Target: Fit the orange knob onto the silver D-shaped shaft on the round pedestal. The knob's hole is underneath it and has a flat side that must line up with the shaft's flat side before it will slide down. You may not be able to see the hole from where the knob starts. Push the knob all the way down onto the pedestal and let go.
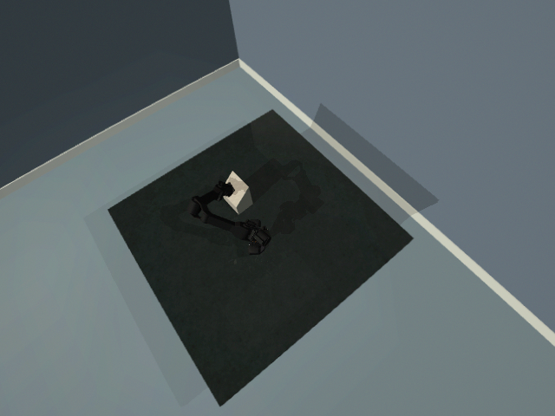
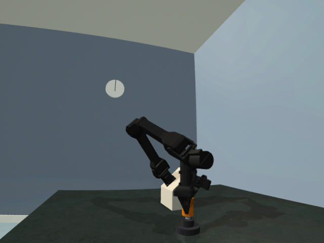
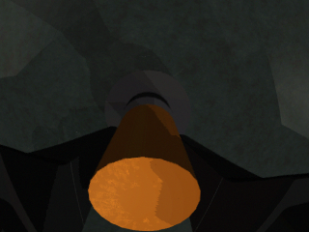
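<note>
Cream, wedge-topped block (image 1: 245,201) (image 2: 167,196) stands on the dark table (image 1: 286,304) (image 2: 78,209) (image 3: 232,63), left of the black gripper (image 2: 186,205) (image 3: 147,137), whose jaws grip the upright orange cylindrical knob (image 2: 191,207) (image 3: 144,193) above the dark round pedestal (image 2: 187,229) (image 3: 179,99) (a sliver of silver shaft (image 2: 187,217) shows between knob and pedestal).

So there's this cream-coloured block (image 1: 244,204) (image 2: 166,197) with a sloping top sitting on a dark, mottled square tabletop (image 1: 286,304) (image 2: 78,222) (image 3: 232,58). Up on the blue-grey wall (image 1: 381,67) (image 2: 65,117) there's a plain round white clock (image 2: 111,88), hand pointing pretty much straight up. Pale skirting (image 1: 358,165) (image 2: 12,218) runs along the bottom of the walls, the floor (image 1: 67,290) (image 2: 7,230) is a washed-out blue-green, and the ceiling's (image 2: 117,18) kind of a drab olive grey.
</note>
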You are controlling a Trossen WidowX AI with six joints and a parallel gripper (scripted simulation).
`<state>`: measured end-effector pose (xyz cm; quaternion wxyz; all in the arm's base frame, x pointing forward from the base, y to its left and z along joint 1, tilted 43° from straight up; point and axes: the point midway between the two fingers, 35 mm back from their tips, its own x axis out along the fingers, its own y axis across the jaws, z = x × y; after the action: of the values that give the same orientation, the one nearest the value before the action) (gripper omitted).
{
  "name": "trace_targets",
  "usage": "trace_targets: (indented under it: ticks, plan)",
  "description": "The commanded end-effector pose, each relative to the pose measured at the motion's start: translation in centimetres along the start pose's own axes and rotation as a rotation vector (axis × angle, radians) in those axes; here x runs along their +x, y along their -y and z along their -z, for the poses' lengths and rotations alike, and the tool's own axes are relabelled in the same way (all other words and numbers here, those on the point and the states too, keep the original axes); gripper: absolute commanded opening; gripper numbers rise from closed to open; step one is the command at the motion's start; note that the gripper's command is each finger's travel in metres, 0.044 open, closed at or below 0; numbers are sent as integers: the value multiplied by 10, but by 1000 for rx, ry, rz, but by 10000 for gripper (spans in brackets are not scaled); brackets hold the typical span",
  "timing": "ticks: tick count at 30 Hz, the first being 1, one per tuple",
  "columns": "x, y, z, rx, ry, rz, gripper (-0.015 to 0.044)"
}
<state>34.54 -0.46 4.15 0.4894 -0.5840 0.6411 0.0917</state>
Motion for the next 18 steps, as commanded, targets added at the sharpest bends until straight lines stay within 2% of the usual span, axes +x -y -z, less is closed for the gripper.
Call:
trace_targets:
  ticks: [1,18]
  plan:
    - [0,-4,0,13,-3,-7,0]
    - [0,-4,-1,77,-4,-7,0]
